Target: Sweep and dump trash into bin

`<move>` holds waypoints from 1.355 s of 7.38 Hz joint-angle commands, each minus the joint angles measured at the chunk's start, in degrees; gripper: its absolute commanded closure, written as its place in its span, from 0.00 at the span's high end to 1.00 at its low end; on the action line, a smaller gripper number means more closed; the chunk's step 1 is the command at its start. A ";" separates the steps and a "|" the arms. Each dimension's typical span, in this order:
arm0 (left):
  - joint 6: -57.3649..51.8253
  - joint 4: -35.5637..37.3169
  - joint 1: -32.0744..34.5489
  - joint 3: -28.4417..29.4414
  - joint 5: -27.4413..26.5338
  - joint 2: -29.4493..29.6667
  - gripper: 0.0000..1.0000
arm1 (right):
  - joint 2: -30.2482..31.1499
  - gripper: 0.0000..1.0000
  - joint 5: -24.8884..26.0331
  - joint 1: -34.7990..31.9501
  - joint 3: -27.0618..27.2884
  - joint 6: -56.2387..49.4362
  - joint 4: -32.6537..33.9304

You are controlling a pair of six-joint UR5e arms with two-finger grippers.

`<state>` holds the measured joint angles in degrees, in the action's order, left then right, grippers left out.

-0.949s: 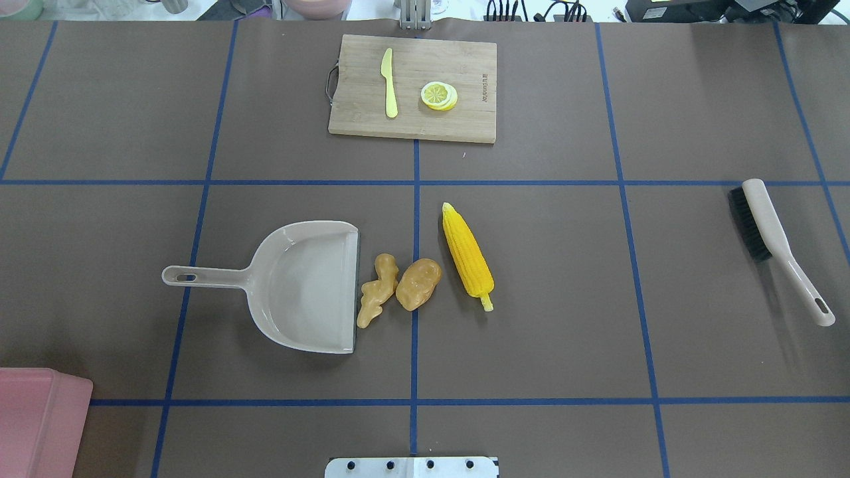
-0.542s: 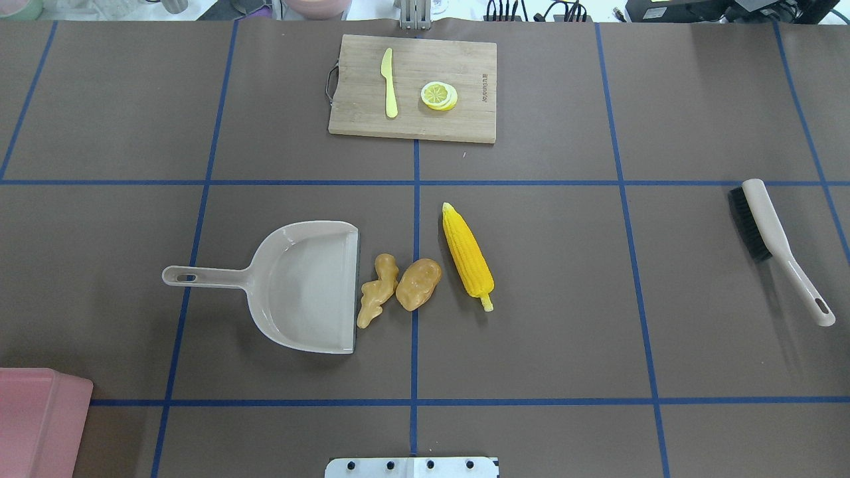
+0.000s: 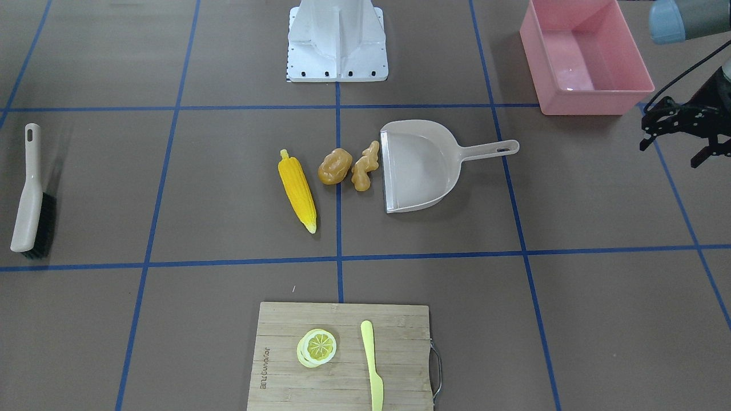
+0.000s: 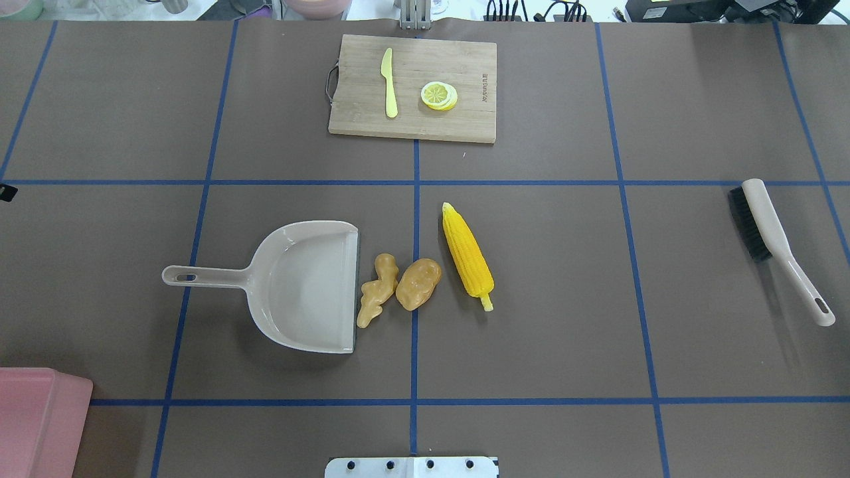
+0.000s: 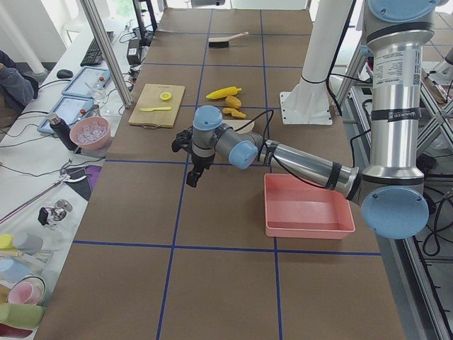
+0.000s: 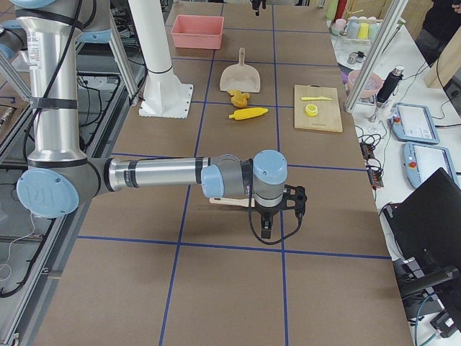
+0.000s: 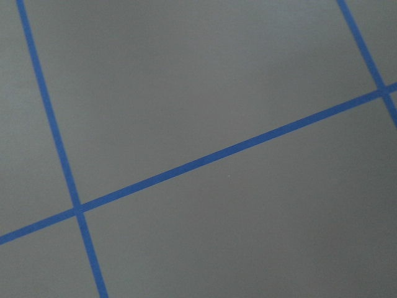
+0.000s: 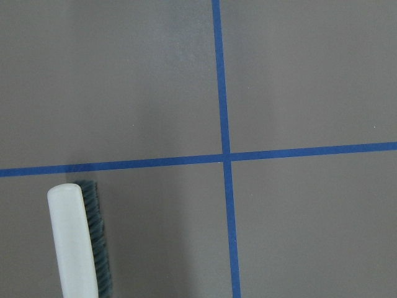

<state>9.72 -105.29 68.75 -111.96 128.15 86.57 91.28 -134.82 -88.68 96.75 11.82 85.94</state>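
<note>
The trash lies mid-table: a yellow corn cob (image 4: 467,255), an orange-brown potato lump (image 4: 418,283) and a tan ginger root (image 4: 377,290), the ginger right at the mouth of the beige dustpan (image 4: 305,285). The pink bin (image 4: 40,418) stands at the near left corner; the front-facing view shows it empty (image 3: 594,103). My left gripper (image 3: 668,155) hovers open and empty left of the dustpan handle, beyond the bin. My right gripper (image 6: 277,220) hangs over the brush (image 4: 764,226) at the far right; it is open.
A wooden cutting board (image 4: 465,66) at the table's far edge carries a pale yellow knife (image 4: 389,83) and a lemon slice (image 4: 438,95). The right wrist view shows the brush tip (image 8: 71,242). The robot's base plate (image 4: 412,467) sits at the near middle.
A black tip of my left gripper has come into the overhead view at its left edge. The trash, dustpan and brush have not moved.
</note>
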 commanded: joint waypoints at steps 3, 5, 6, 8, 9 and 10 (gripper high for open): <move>-0.22 -5.36 -12.46 -5.00 -1.05 0.35 0.98 | 8.37 1.00 -6.83 1.58 6.78 0.31 -0.77; -8.17 -5.72 -17.33 -11.33 -5.16 -2.52 0.98 | 9.70 1.00 -7.74 5.86 11.25 5.54 -2.01; -16.58 -5.55 -18.29 -10.91 -5.45 -2.03 0.98 | 10.05 1.00 -7.48 9.37 12.57 10.80 -4.36; -20.08 -5.89 -22.15 -8.21 -9.47 2.08 0.98 | 14.60 1.00 -2.42 20.77 12.41 24.83 -20.46; -23.40 -6.77 -22.69 -4.44 -9.58 7.59 0.98 | 17.32 1.00 2.06 26.31 10.32 29.01 -28.03; -33.09 -8.25 -22.61 -4.84 -10.97 7.56 0.98 | 17.79 1.00 2.80 28.11 5.52 29.05 -34.03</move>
<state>-14.68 -112.08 46.57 -118.06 118.58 91.93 107.40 -134.65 -64.93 106.65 38.00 60.52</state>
